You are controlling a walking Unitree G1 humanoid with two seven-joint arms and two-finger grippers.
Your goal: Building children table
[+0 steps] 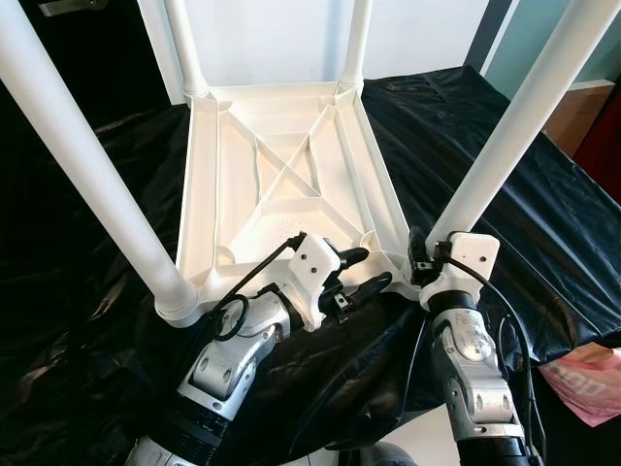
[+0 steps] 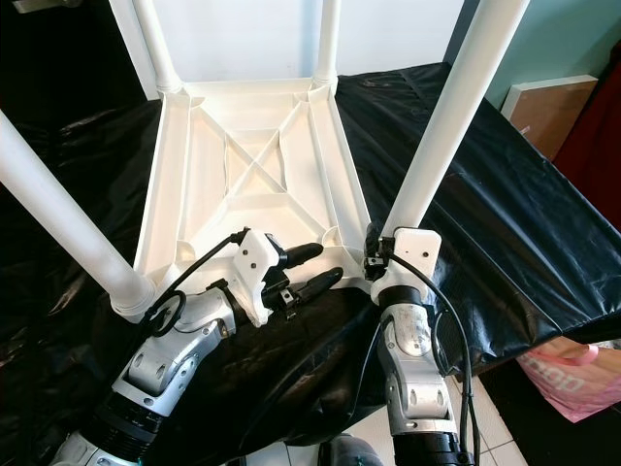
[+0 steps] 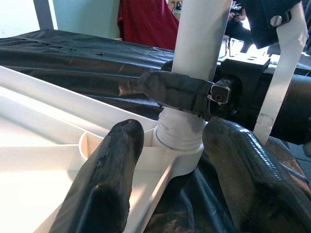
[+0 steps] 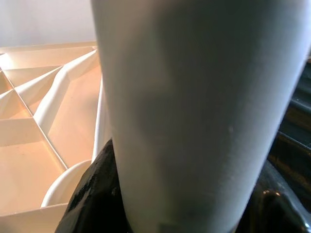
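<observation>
White plastic table (image 1: 281, 184) lies upside down on a desk (image 1: 543, 223) draped in black sheet, ribbed underside up, four white legs standing up from its corners. Near-right leg (image 1: 514, 126) rises from the corner socket closest to the robot's right side; near-left leg (image 1: 82, 155) stands in its socket at the near-left corner; two far legs (image 1: 189, 44) go up at the back edge.

Right end effector (image 1: 419, 260) is clenched around the base of the near-right leg, just above the socket; the left wrist view shows one black finger (image 3: 177, 92) wrapped across the leg's front, and the right wrist view has the leg (image 4: 194, 111) pressed between both fingers (very close, blurred).

Left end effector (image 1: 367, 270) sits at the table's near edge, just left of that same corner, pointing toward the right end effector. Its fingers are spread apart, released, grasping nothing: one finger (image 3: 104, 184) lies over the table's inside rim, the other outside it over the black sheet, with the corner socket (image 3: 182, 145) between and just ahead of them. Cannot tell if the fingers touch the rim.

Pink bag (image 1: 587, 383) lies on the floor at the robot's right, below the desk edge. Red cloth (image 3: 146, 24) hangs beyond the desk in the left wrist view.
</observation>
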